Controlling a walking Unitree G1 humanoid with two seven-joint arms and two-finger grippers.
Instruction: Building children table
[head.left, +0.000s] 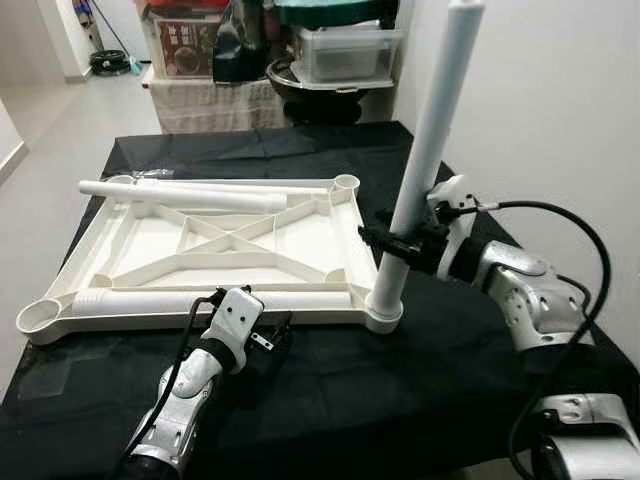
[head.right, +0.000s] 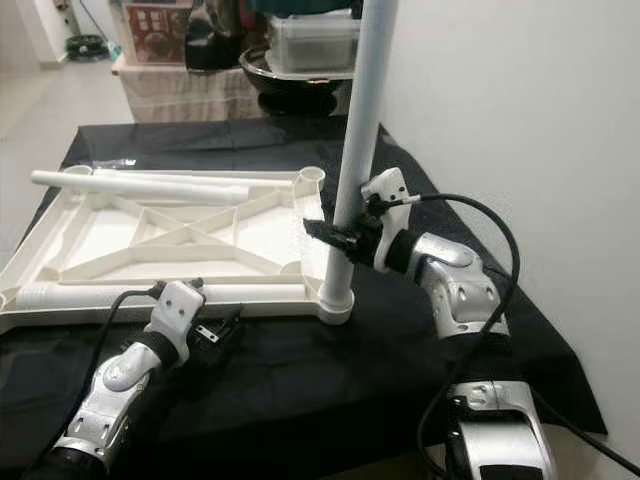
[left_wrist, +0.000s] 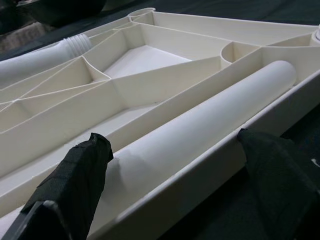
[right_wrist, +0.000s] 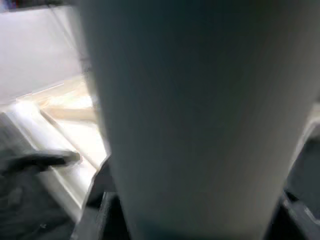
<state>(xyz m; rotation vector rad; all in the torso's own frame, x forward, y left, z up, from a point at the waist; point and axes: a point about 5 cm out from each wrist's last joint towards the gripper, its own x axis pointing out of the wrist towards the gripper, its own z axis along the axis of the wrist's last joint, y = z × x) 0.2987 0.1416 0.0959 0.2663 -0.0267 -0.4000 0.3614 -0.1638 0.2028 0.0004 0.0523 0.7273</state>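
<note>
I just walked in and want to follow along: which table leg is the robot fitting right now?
Find the black-covered table and the upturned white tabletop lying on it. At its near right corner stands the upright white leg, gripped by the right gripper. The other legs lie flat inside the tabletop; this one alone stands.

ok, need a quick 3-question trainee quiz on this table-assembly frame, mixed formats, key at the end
1. True or false: the right gripper is closed around the upright leg standing in the near right corner socket of the tabletop.
2. How many loose legs lie on the upturned tabletop? A) one B) two C) three
3. Fill in: the left gripper is open at the tabletop's near edge, beside the near loose leg, above the ____ cloth.

Key: 1 true; 2 C, the near leg and the two far legs; 3 black.
</note>
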